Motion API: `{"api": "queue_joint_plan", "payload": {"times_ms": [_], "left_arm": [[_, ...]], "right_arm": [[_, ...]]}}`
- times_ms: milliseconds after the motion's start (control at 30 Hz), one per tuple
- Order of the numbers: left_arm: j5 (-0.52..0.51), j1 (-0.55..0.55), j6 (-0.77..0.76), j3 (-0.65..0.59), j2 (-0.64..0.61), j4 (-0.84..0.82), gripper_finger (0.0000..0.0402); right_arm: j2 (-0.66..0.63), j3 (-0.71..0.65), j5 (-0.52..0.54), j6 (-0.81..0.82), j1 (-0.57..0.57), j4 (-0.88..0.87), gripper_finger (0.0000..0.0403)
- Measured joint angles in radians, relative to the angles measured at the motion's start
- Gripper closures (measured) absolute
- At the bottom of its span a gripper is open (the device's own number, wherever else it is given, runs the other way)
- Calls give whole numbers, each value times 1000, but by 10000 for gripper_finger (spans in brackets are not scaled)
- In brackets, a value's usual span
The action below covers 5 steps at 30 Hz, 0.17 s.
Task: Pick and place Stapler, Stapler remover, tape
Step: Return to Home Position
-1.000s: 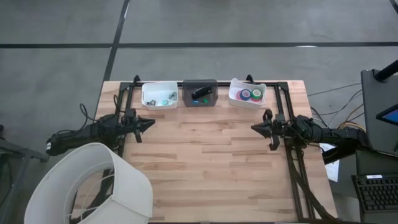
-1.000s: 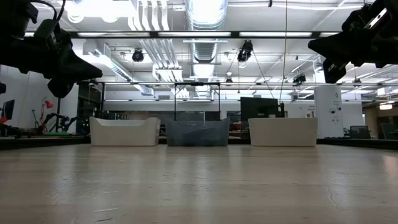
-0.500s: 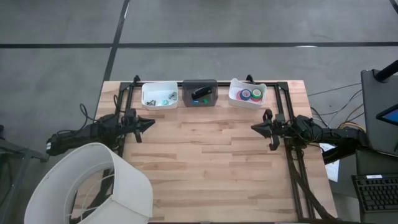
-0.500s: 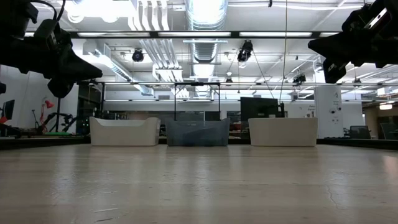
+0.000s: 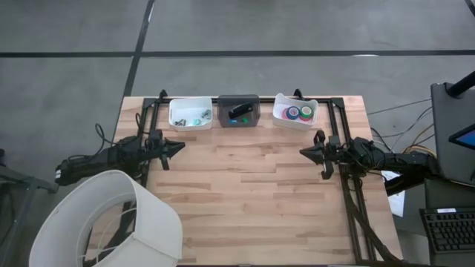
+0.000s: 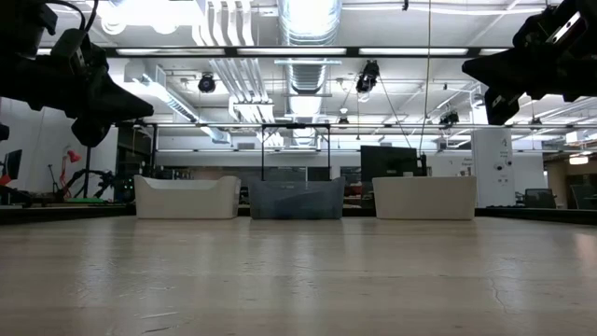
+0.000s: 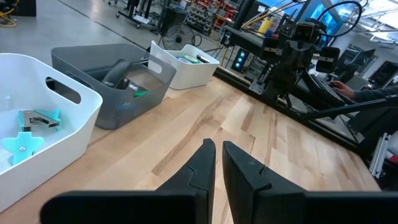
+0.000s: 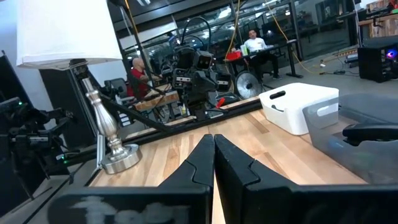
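Observation:
Three bins stand in a row at the table's far edge. The left white bin (image 5: 190,113) holds small teal and silvery staple removers (image 7: 34,118). The grey middle bin (image 5: 238,111) holds a black stapler (image 5: 240,110). The right white bin (image 5: 295,111) holds the tape rolls (image 5: 298,113), green, blue and red/pink. My left gripper (image 5: 180,147) hovers shut and empty at the table's left edge. My right gripper (image 5: 303,153) hovers shut and empty at the right edge.
A white lampshade (image 5: 111,222) covers the near left corner; the lamp's metal base (image 8: 118,158) stands on the table there. A black frame (image 5: 338,119) runs along the far and side edges. Bare wood (image 5: 245,185) lies between the arms. People sit in the room beyond.

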Motion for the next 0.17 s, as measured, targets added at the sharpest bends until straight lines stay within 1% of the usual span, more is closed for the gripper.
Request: {"api": "queue_joint_plan", "payload": {"times_ms": [167], "left_arm": [[0, 0, 0, 0, 0, 0, 367]], "right_arm": [[0, 0, 0, 0, 0, 0, 394]]}}
